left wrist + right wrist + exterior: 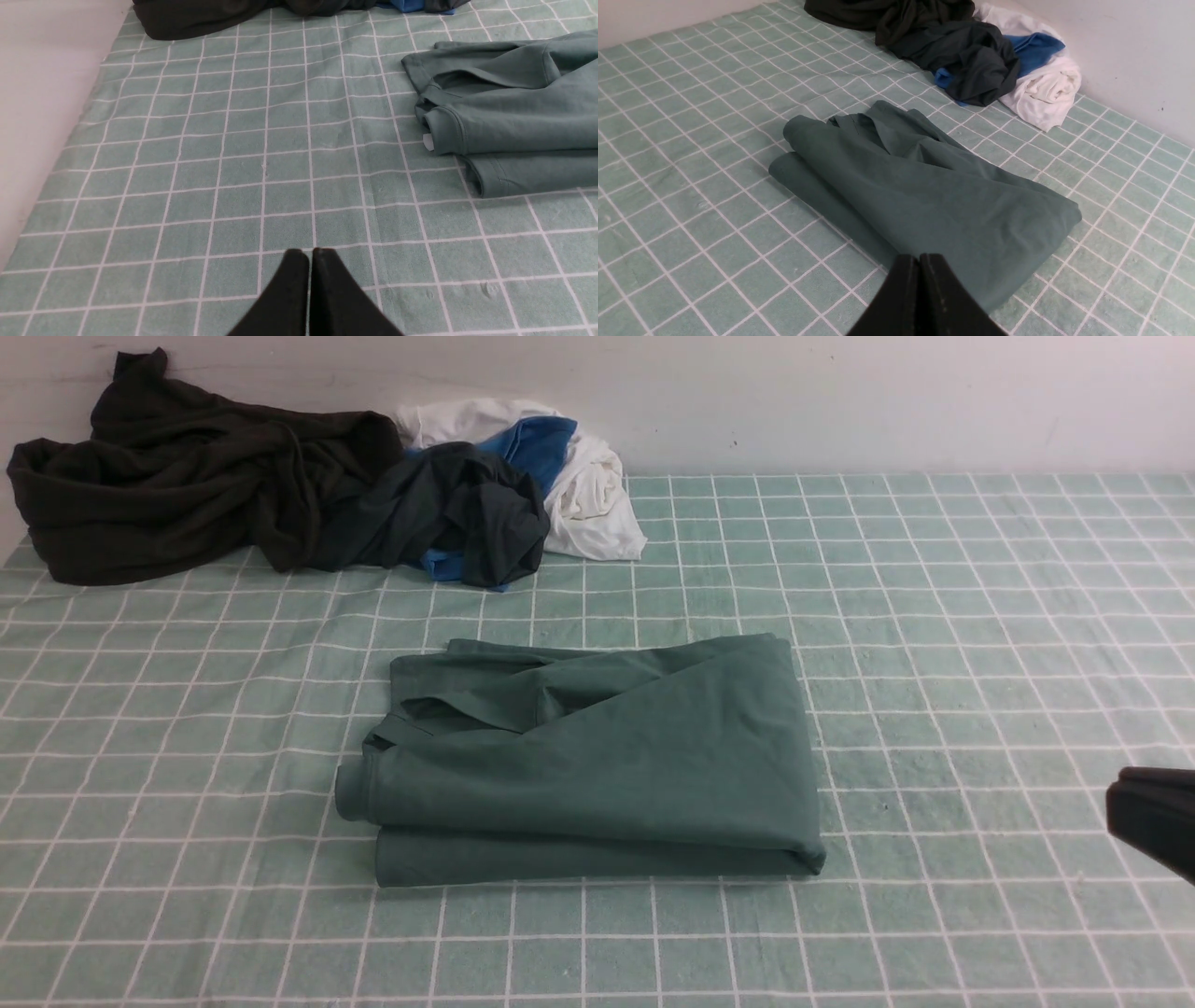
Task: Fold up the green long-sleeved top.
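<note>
The desk (980, 644), under a green checked cloth, carries the green long-sleeved top (597, 761) folded into a thick rectangle at its middle. Behind the top, against the wall, lies a heap of dark clothes (205, 476) with a smaller white and blue bundle (579, 476) beside it. Both pincers are pressed together and hold nothing: the left pincer (310, 254) is well apart from the top's cuff side, the right pincer (920, 259) well away from its folded edge.

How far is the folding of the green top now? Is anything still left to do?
Done, it seems: the green top lies on the checked cloth as a compact layered rectangle, a cuff showing at its left edge. In hand: nothing. The left gripper and the right gripper are both shut and empty, off the garment. Left: perhaps only tidying the loose upper layer. The pile of other clothes sits apart by the wall.
</note>
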